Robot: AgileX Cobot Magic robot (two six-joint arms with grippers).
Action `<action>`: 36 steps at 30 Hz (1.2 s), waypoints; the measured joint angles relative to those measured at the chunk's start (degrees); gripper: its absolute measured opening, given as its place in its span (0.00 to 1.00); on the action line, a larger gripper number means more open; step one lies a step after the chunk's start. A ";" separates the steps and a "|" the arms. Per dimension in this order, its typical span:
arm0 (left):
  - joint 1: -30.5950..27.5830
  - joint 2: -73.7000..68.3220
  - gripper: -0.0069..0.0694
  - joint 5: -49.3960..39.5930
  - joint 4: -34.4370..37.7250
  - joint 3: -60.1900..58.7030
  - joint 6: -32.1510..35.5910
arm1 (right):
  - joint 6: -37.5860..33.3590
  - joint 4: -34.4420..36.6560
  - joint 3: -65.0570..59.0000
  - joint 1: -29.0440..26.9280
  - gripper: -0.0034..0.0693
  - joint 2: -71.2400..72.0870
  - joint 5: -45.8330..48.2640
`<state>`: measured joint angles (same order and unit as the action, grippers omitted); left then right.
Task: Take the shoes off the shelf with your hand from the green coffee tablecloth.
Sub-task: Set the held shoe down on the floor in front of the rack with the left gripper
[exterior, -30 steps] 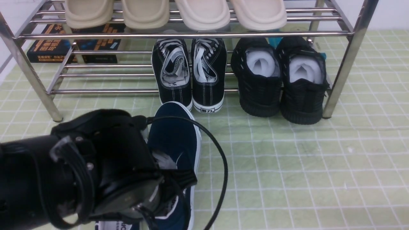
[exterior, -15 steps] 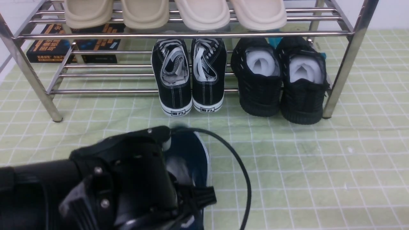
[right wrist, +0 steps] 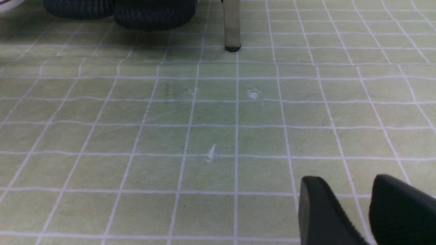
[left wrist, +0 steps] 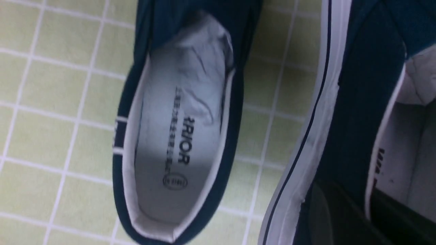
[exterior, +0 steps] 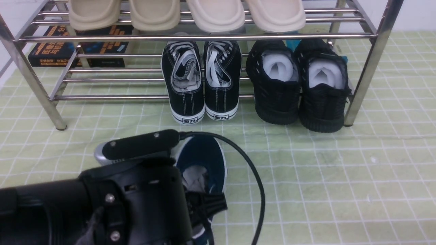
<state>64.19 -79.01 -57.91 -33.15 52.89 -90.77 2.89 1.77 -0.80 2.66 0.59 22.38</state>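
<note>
In front of the shelf (exterior: pixel 368 68), off its tubes, the left hand (left wrist: pixel 354 221) has its jaws almost closed, pinching the side wall of one of the navy shoes (exterior: pixel 204 160). Only the left wrist view shows the second shoe (left wrist: pixel 173 136), flat on the green tablecloth (exterior: pixel 323 177) just beside the first. The front view shows black sneakers (exterior: pixel 185 98) and knit shoes (exterior: pixel 276 92) on the shelf's lower tier, with beige slippers (exterior: pixel 218 13) above. Before the shelf's right leg, the right gripper (right wrist: pixel 369 200) hangs empty, its tips slightly apart over wrinkled grid cloth.
</note>
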 joint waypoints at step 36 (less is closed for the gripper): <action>0.00 -4.51 0.42 8.62 -13.25 -7.26 -18.86 | 0.00 0.00 0.00 0.00 0.38 0.00 0.00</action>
<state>64.19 -83.52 -49.28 -46.40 45.64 -109.64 2.89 1.77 -0.80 2.66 0.59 22.38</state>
